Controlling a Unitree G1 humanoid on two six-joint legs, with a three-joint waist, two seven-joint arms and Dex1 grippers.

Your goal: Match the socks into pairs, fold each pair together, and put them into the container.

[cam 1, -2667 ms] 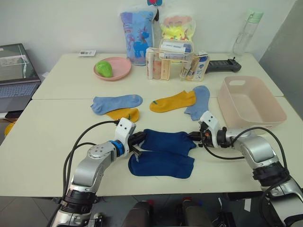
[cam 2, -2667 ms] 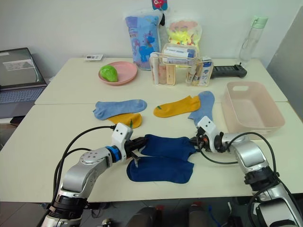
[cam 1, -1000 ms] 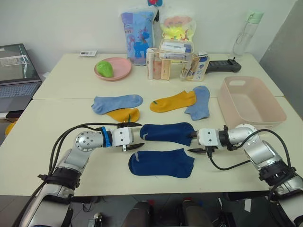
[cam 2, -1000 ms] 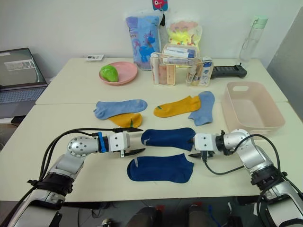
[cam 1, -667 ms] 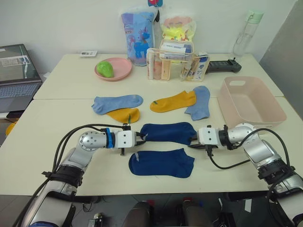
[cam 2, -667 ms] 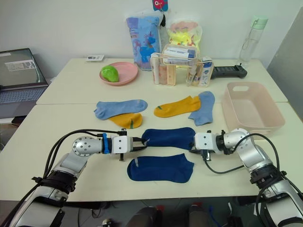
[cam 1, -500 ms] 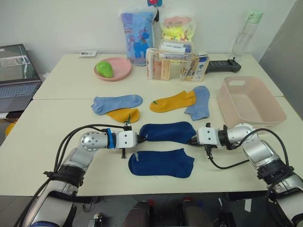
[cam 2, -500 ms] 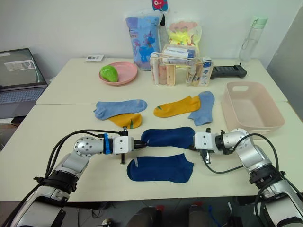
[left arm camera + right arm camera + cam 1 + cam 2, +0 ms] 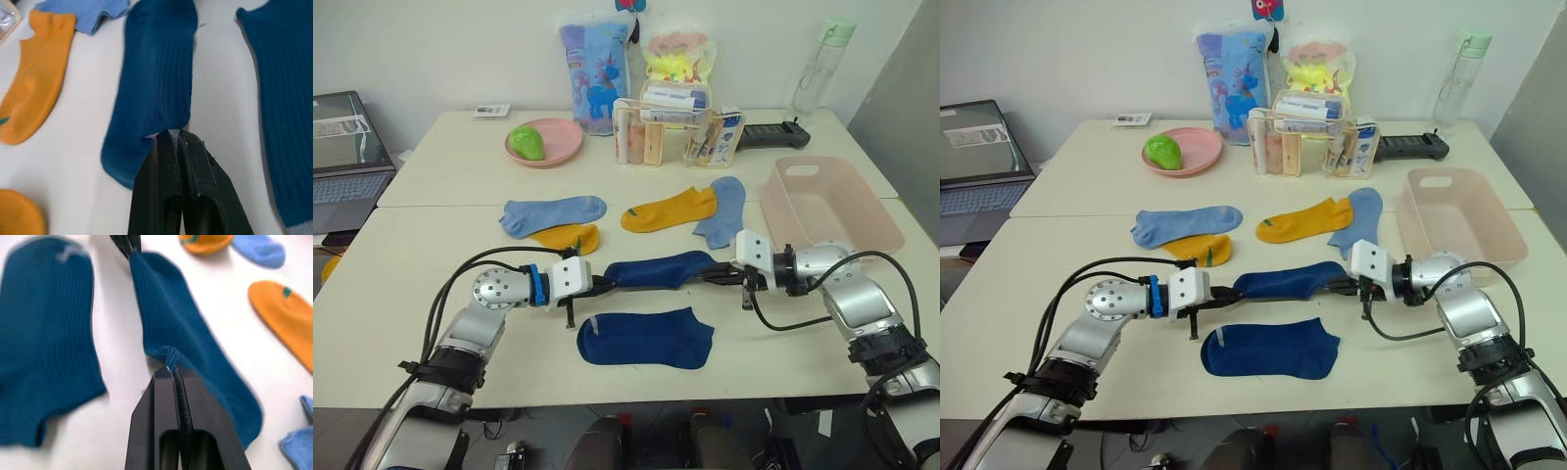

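One navy sock (image 9: 658, 270) hangs stretched just above the table between both grippers. My left gripper (image 9: 601, 283) is shut on its left end, and my right gripper (image 9: 717, 275) is shut on its right end. The other navy sock (image 9: 646, 338) lies flat just in front of it. A light blue sock (image 9: 553, 211) overlaps a mustard sock (image 9: 566, 237) at the left. A second mustard sock (image 9: 668, 210) and a second light blue sock (image 9: 722, 209) lie behind. The pale pink container (image 9: 827, 209) stands at the right, with nothing inside.
A pink plate (image 9: 546, 141) with a green object, a clear organizer box (image 9: 677, 132), bags, a bottle (image 9: 811, 69) and a black device (image 9: 771, 135) line the far side. A laptop (image 9: 344, 147) stands at the left.
Both grippers closed on the ends of the rear navy sock and lifted it slightly off the table; it now looks narrower and stretched. The other socks have not moved.
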